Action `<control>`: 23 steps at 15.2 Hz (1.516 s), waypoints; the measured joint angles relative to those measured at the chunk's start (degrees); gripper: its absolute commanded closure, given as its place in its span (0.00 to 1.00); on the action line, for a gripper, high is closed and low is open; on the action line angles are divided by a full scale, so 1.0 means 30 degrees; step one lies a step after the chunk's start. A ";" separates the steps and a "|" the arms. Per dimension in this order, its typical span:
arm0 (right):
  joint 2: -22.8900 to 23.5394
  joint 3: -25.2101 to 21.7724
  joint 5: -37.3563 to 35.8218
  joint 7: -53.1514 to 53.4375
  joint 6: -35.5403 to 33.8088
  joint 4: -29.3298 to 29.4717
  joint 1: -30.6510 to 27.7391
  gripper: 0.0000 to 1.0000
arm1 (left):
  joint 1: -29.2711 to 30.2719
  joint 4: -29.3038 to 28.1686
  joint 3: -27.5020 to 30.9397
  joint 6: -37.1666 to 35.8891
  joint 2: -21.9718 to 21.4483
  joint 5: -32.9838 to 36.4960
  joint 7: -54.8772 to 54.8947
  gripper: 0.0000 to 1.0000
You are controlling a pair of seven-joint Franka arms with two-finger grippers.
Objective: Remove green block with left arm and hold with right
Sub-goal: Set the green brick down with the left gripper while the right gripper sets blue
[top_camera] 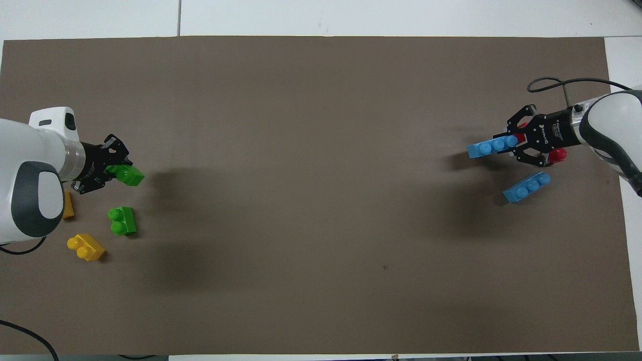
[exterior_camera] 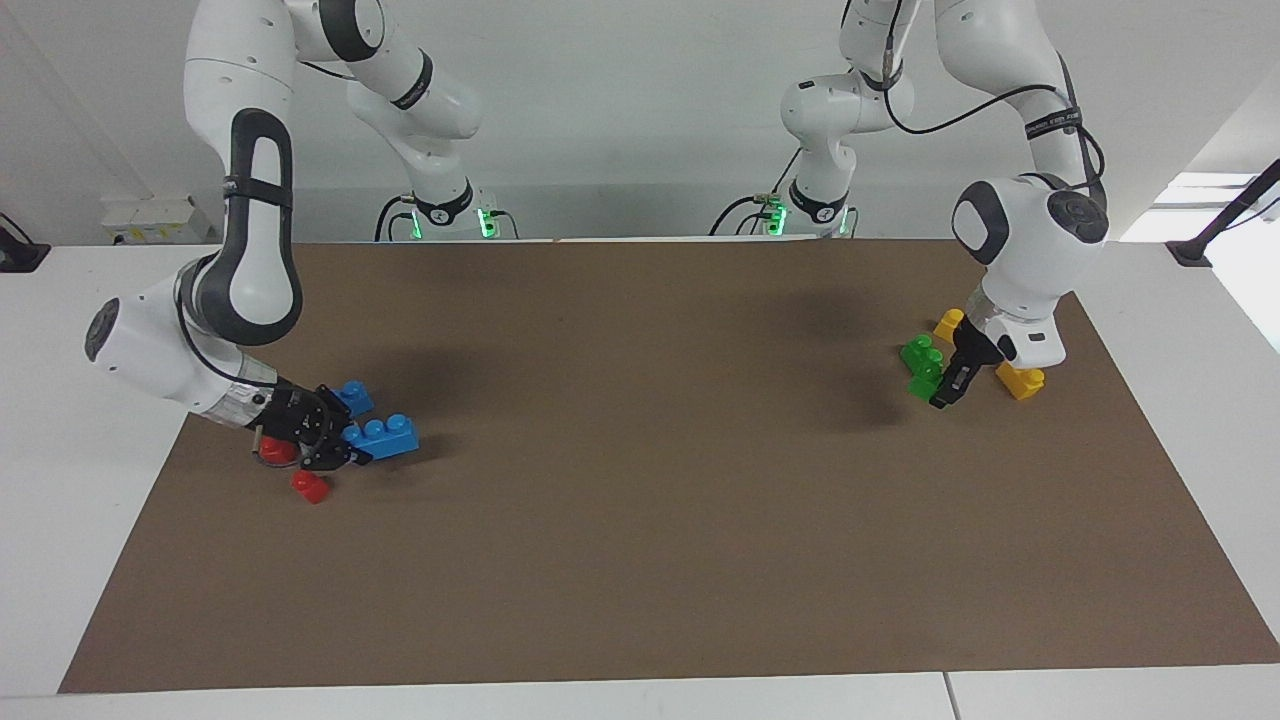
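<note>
My left gripper [exterior_camera: 938, 392] is shut on a bright green two-stud block [exterior_camera: 921, 386], low over the mat at the left arm's end; it also shows in the overhead view [top_camera: 116, 173] with the block [top_camera: 130, 176]. A second green block [exterior_camera: 918, 353] lies on the mat beside it, nearer to the robots [top_camera: 122, 220]. My right gripper [exterior_camera: 342, 446] is shut on a blue three-stud brick [exterior_camera: 385, 435], low over the mat at the right arm's end; the overhead view shows the gripper [top_camera: 512, 145] and the brick [top_camera: 491, 147].
Two yellow bricks [exterior_camera: 1020, 380] [exterior_camera: 948, 322] lie by the left gripper. A second blue brick [exterior_camera: 352, 396] and two red blocks [exterior_camera: 310, 487] [exterior_camera: 272, 449] lie by the right gripper. A brown mat [exterior_camera: 640, 520] covers the table.
</note>
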 measured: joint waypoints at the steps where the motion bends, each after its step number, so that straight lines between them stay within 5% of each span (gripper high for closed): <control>1: 0.0145 -0.0001 -0.0008 0.0000 0.0023 0.0008 -0.0040 1.00 | 0.0151 -0.0001 -0.0003 0.0331 0.0299 0.0000 0.0484 1.00; 10: 0.1222 -0.0001 -0.0011 0.0000 0.1295 -0.0005 -0.0125 1.00 | 0.0574 0.0177 -0.0042 0.2903 0.2818 -0.0001 0.2961 1.00; 18: 0.1283 -0.0004 -0.0011 0.0000 0.1758 -0.0200 -0.0126 1.00 | 0.0618 0.0960 0.0081 0.2899 0.3081 0.0649 0.3537 1.00; 19: 0.1284 -0.0004 -0.0011 0.0000 0.1953 -0.0280 -0.0126 0.82 | 0.0687 0.1020 0.0090 0.2896 0.3142 0.0935 0.3537 1.00; 20: 0.1286 -0.0004 -0.0011 0.0000 0.2064 -0.0345 -0.0127 0.47 | 0.0807 0.1031 0.0092 0.2887 0.3231 0.1076 0.3537 1.00; 23: 0.1285 -0.0004 -0.0011 0.0000 0.2109 -0.0383 -0.0127 0.28 | 0.0986 0.1133 0.0077 0.2801 0.3492 0.1151 0.3532 1.00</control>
